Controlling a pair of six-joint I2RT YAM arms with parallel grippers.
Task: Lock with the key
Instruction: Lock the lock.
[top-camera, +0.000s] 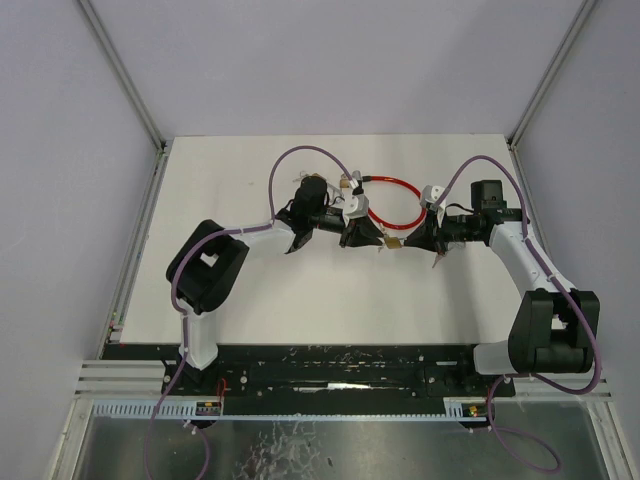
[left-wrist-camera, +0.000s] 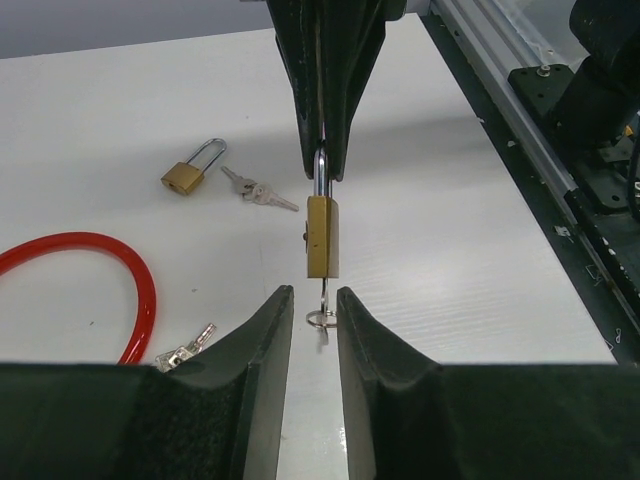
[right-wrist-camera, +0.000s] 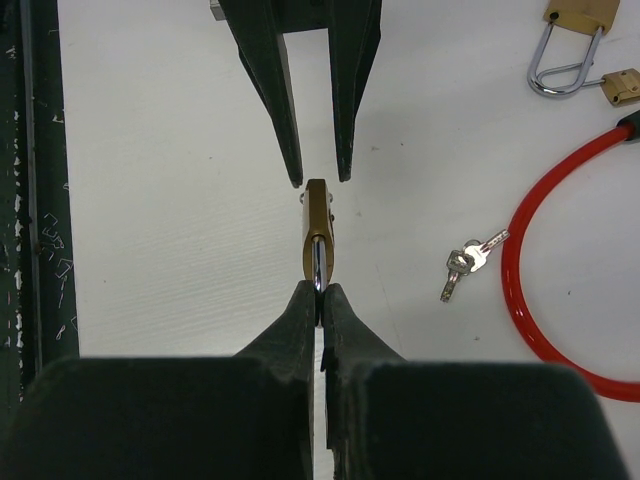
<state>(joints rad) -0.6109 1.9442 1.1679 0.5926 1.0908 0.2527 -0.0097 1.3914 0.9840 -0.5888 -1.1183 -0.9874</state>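
Observation:
A brass padlock (left-wrist-camera: 322, 235) hangs in the air, and my right gripper (right-wrist-camera: 320, 292) is shut on its steel shackle (right-wrist-camera: 318, 262). From the lock's underside a key (left-wrist-camera: 324, 296) sticks out, with a small ring (left-wrist-camera: 319, 320) on it. My left gripper (left-wrist-camera: 312, 295) faces the lock from the other side, and its two fingertips (left-wrist-camera: 280, 300) stand a little apart on either side of the key, with a gap showing on both sides. In the top view both grippers meet at the padlock (top-camera: 393, 243) in the middle of the table.
On the white table (top-camera: 240, 300) lie a second brass padlock (left-wrist-camera: 186, 175), a pair of keys (left-wrist-camera: 260, 192), a red cable loop (left-wrist-camera: 120, 255) and another bunch of keys (left-wrist-camera: 185, 350). A black rail (left-wrist-camera: 540, 150) runs along the table's near edge.

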